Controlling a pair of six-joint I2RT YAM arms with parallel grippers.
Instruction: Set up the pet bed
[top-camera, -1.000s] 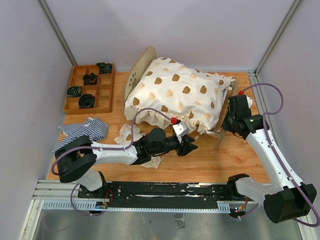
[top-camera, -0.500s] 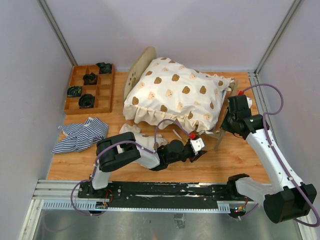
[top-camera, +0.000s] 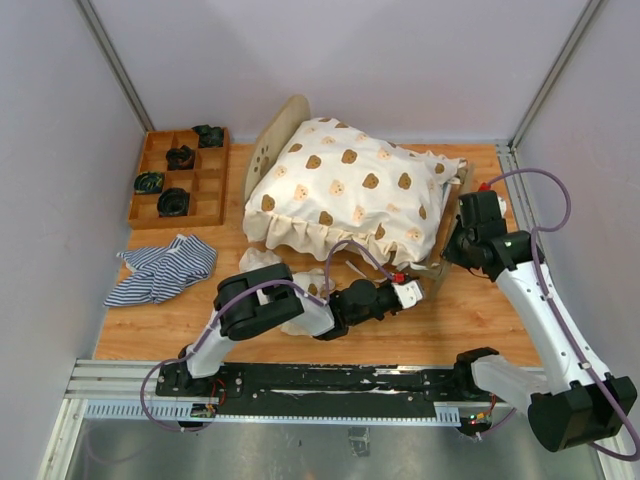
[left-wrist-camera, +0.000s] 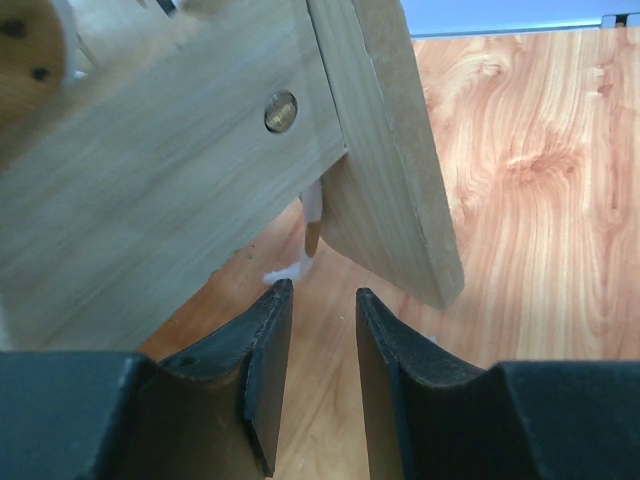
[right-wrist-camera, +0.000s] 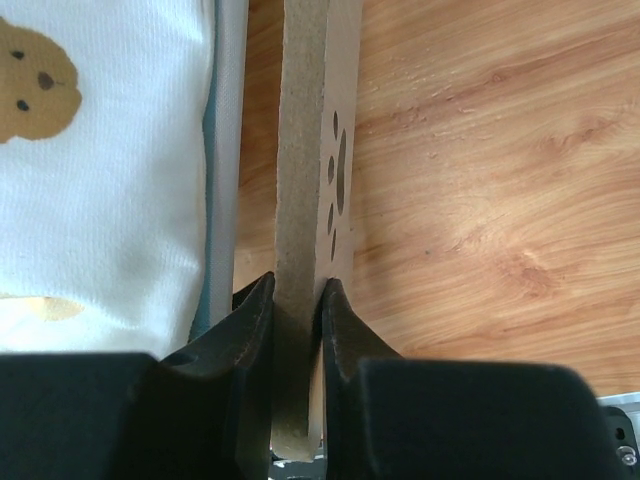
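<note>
Right wrist view: right gripper (right-wrist-camera: 296, 292) pinches the paw-print board (right-wrist-camera: 303, 140); left wrist view: left gripper (left-wrist-camera: 322, 300) slightly spread, empty, by a frame leg (left-wrist-camera: 395, 170). Squaring the frame, I guess; grab that leg next.

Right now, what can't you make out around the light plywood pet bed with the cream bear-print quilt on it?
Light plywood pet bed: top view, cream bear-print quilt hides all but its end boards.
Black objects in brown compartment tray: top view, too small to identify.
</note>
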